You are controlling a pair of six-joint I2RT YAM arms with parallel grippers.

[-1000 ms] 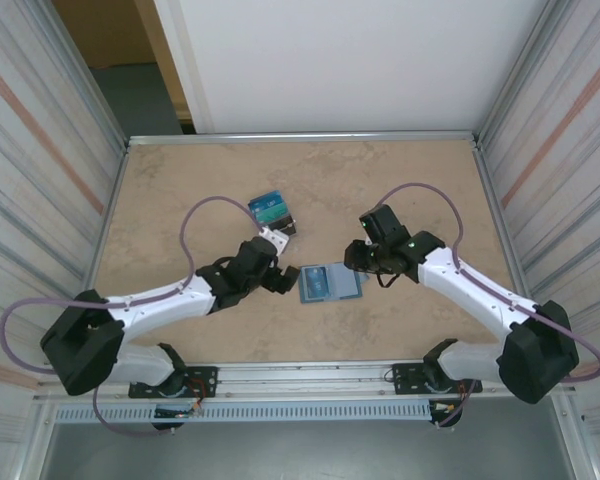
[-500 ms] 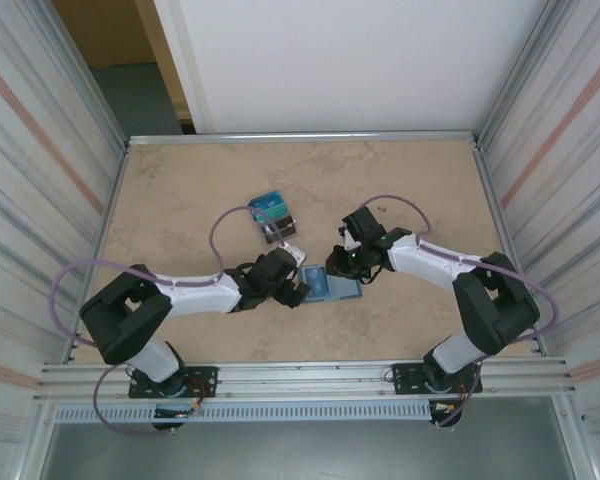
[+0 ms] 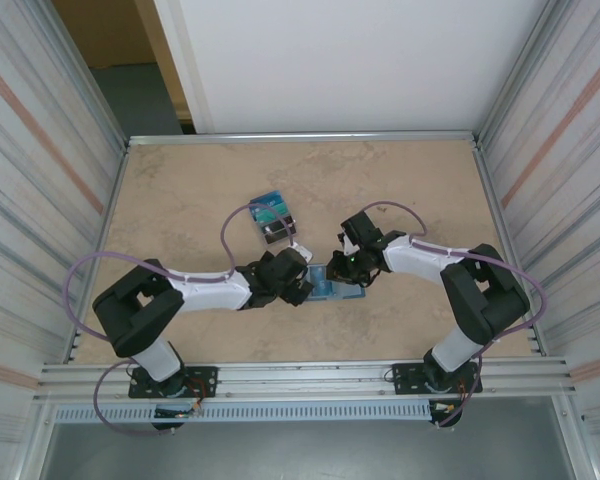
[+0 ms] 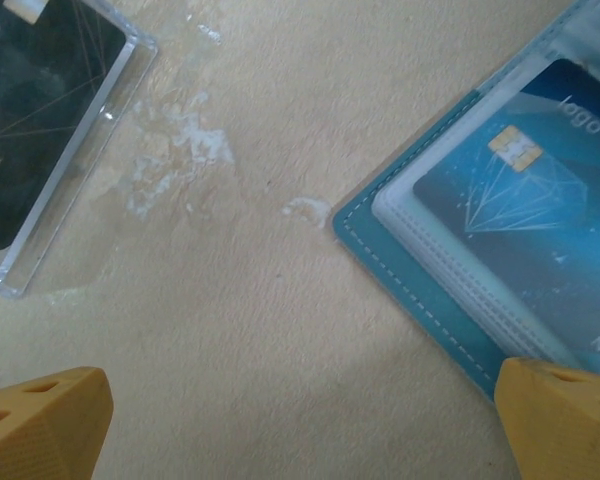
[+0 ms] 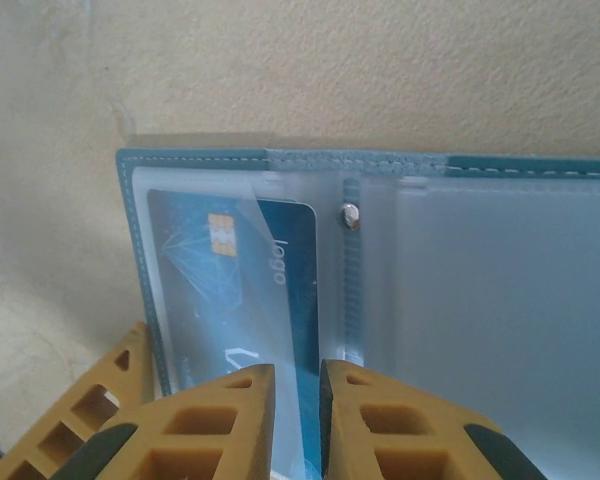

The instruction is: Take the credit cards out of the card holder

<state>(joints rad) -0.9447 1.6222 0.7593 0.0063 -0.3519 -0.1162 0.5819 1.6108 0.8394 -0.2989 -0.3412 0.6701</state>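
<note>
Card holder (image 3: 342, 290), teal-blue bifold with white stitching and frosted clear pocket panels: lies open and flat on the beige stone-patterned table (image 3: 180, 190), just below the centre of the top view, between the two arm tips. A small pale metal snap (image 5: 351, 212) sits on its centre fold in the right wrist view. Credit card (image 5: 230, 290), blue plastic with a gold chip and a white diamond drawing: inside the left-hand clear pocket, chip toward the top of the right wrist frame. The same card fills the right side of the left wrist frame, behind the holder's stitched corner. Right gripper (image 5: 320, 415), yellow lattice fingers, bottom centre of its own view: the jaws are drawn almost together, leaving a thin slit. The card's lower right edge runs into that slit, but whether the card is pinched cannot be told. Left gripper (image 4: 300, 425), yellow fingertips in the two bottom corners of its own view: spread wide and holding nothing, with bare table between them. Its right-hand tip is over the holder's edge. In the top view it sits at the holder's left end. Clear plastic case (image 4: 50, 130) with a dark insert: upper left of the left wrist frame, apart from the holder. Small black piece with blue-green cards (image 3: 272, 215): above and left of the holder in the top view.
</note>
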